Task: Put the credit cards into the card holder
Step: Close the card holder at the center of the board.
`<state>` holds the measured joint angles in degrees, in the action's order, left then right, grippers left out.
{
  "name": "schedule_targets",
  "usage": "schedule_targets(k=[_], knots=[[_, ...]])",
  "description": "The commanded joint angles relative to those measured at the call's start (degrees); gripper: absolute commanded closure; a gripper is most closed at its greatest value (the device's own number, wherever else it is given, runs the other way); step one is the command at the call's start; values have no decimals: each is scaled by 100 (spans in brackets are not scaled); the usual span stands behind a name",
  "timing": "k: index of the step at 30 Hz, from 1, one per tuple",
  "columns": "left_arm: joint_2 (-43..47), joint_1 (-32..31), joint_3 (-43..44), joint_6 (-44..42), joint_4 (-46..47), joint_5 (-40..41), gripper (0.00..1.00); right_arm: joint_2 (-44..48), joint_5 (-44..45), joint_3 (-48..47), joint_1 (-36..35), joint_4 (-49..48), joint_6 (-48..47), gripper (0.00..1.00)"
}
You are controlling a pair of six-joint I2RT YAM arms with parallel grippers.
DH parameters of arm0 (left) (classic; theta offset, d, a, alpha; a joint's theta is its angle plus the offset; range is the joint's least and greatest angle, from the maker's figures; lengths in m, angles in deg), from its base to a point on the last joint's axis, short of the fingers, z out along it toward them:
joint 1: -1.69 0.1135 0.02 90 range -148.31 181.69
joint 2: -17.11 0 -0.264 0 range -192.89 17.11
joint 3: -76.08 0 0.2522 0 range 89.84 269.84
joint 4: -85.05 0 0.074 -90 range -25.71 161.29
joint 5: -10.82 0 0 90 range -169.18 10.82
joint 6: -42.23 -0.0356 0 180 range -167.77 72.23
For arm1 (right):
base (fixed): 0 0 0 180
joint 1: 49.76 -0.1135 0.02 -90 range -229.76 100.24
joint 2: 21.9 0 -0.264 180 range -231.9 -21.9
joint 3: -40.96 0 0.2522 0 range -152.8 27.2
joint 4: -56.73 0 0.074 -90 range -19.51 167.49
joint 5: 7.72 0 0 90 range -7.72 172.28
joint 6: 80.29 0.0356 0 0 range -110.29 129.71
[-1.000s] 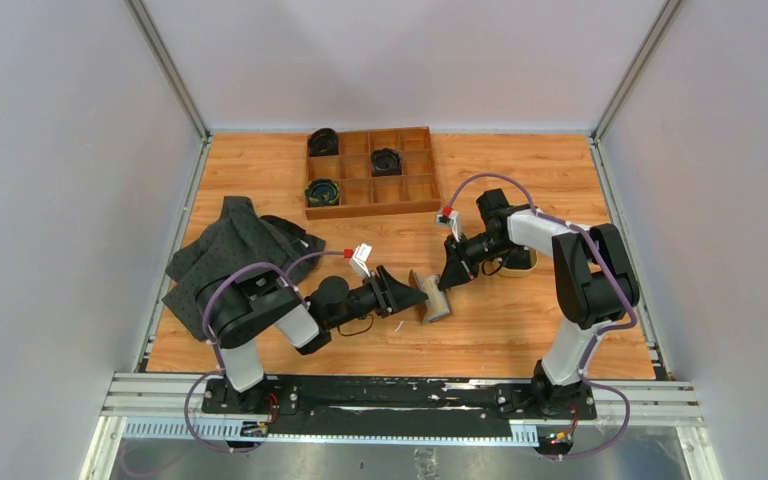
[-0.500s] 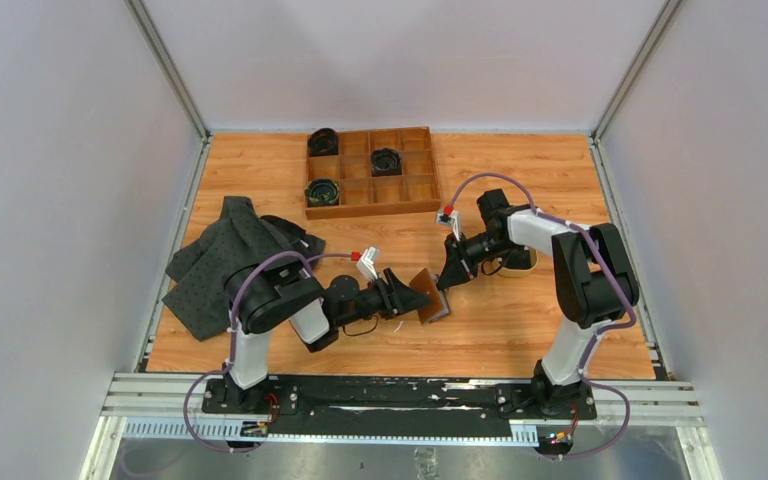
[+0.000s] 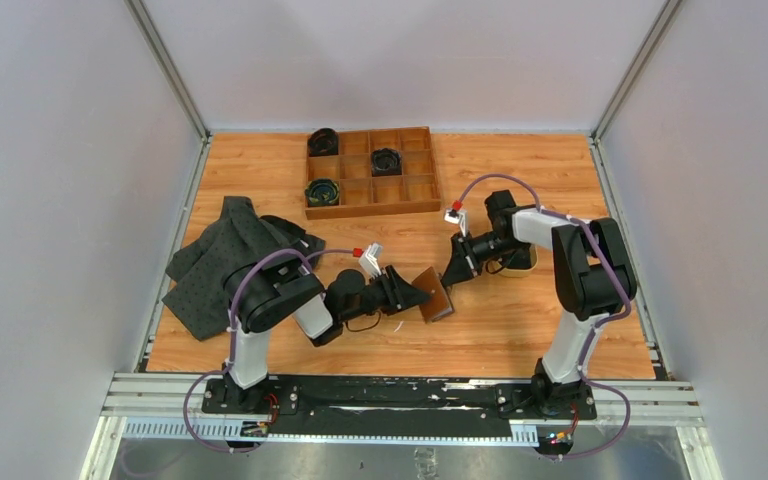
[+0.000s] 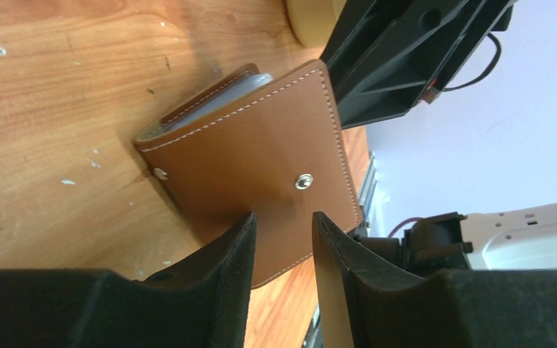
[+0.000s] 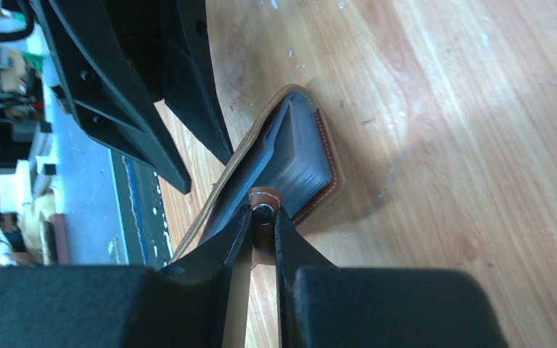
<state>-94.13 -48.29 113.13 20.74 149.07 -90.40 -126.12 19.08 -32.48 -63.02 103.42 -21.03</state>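
Centre of the wooden counter (image 3: 520,330): the card holder (image 3: 436,296) lies half open between two robot arms, one brown cover lifted off the other. The right tool (image 5: 263,214), its gap a mere slit, pinches the holder's small leather snap tab (image 5: 264,197). The blue-grey inner sleeves (image 5: 301,156) are stacked just beyond it. The left tool (image 4: 283,217) faces the outer cover from the opposite side. Its fingers (image 4: 225,268) stand partly apart, gripping nothing, with the round stud (image 4: 304,182) above the gap. Whether they touch the leather cannot be told. A compartment tray (image 3: 405,188) sits at upper centre, and a dark cloth (image 3: 230,260) lies crumpled at left.
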Motion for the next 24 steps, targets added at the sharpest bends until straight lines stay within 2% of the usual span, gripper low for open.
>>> schedule_targets(k=[1,8,16,24], knots=[[-22,41,295,-337,-995,165,62,-211,-603,5,350,-132,561,100],[-69,76,604,-578,-1890,293,64,-301,-826,261,561,-730,1219,100],[246,72,894,-857,-1758,97,60,-197,-309,447,550,-1145,1558,100],[233,33,1472,-1123,-2020,-26,60,-124,-213,459,552,-1251,1633,100]])
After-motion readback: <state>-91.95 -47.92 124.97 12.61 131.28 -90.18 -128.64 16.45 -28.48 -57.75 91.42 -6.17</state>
